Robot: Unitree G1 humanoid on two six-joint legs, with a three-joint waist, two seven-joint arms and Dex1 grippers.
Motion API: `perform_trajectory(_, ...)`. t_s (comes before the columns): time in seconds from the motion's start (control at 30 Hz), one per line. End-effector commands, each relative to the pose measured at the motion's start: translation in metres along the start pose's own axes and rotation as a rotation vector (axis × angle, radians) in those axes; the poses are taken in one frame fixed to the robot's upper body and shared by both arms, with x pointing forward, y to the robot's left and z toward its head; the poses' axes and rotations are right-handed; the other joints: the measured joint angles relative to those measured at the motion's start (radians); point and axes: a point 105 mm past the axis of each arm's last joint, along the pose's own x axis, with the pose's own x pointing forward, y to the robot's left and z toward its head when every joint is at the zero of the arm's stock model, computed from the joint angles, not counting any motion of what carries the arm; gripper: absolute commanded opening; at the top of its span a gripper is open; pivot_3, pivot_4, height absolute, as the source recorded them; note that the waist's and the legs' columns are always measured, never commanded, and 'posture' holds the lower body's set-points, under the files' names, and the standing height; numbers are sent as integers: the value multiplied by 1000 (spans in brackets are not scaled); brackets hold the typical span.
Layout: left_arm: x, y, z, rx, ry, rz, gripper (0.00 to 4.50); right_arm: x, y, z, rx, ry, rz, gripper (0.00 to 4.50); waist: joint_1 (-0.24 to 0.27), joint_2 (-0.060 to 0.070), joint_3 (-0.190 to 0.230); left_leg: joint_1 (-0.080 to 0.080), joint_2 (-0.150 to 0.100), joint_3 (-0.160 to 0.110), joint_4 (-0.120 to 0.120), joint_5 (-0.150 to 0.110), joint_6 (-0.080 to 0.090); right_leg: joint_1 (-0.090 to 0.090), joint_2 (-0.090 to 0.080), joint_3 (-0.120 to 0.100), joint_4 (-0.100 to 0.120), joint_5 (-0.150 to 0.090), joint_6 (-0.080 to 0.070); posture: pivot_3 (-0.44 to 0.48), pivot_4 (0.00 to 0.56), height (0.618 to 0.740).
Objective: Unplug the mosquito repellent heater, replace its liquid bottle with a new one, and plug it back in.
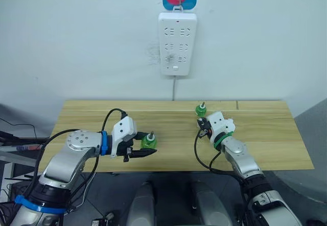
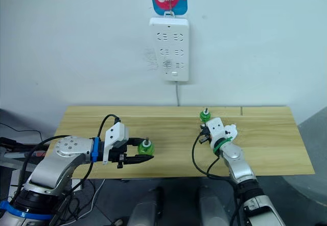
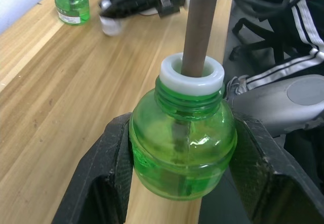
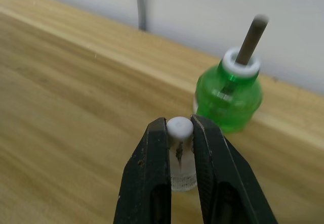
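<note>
My left gripper (image 1: pixel 149 147) is shut on a green liquid bottle (image 3: pixel 182 153) with a brown wick and a white collar, upright near the table's front edge. Its black fingers (image 3: pixel 109 178) press the bottle's two sides. A second green bottle (image 1: pixel 201 110) stands at the back middle of the table. Just in front of it, my right gripper (image 1: pixel 204 128) is shut on a small white-topped clear cap (image 4: pixel 180 128) resting on the wood. The mosquito repellent heater is out of view.
A long white power strip (image 1: pixel 177 43) hangs on the wall above the wooden table (image 1: pixel 92 114), its sockets free, with its cable (image 1: pixel 174 88) running down behind the table. A person's striped trouser leg (image 3: pixel 304 27) is beyond the table's front edge.
</note>
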Motion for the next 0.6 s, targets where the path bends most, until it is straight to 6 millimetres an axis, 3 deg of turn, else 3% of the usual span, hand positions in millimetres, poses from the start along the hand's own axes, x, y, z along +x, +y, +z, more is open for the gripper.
perform_trajectory(0.03, -1, 1, 13, 26, -44, 14, 2281, 2, -6, 3, 9, -32, -22, 282, 0, 0, 0, 0, 0, 0, 0, 0, 0, 0, 0, 0, 0, 0, 0, 19, 327, 740)
perform_trajectory(0.17, 4, 2, 15, 36, -48, -2, 2281, 3, -12, 12, 76, -86, -49, 1577, -3, 0, 1, 0, 0, 0, 0, 0, 0, 0, 0, 0, 0, 0, 0, 2, 327, 740)
perform_trajectory(0.33, 15, 10, 27, 28, -108, -29, 2281, -12, -4, 57, 2, -202, 55, 3452, -4, 1, 4, 0, -1, 1, 1, 0, 0, 0, 0, 1, -1, 0, 0, -50, 305, 740)
perform_trajectory(0.43, 24, 9, 39, 49, -150, -99, 2281, -39, 17, 89, -56, -234, 241, 3466, -5, 1, 4, -1, -1, 0, 1, 0, 0, 0, 0, 0, -1, 0, 0, -80, 273, 740)
perform_trajectory(0.5, 31, 5, 57, 79, -200, -183, 2281, -73, 37, 122, -88, -245, 444, 3466, -5, 0, 3, -1, -1, -1, 0, 0, 0, 0, -1, -1, -1, 0, 1, -100, 238, 740)
perform_trajectory(0.6, 38, 2, 74, 111, -248, -258, 2281, -102, 52, 145, -96, -202, 612, 3466, -12, -4, -3, -3, -2, -2, 1, 0, 0, 0, -1, -2, -1, 0, 1, -120, 202, 740)
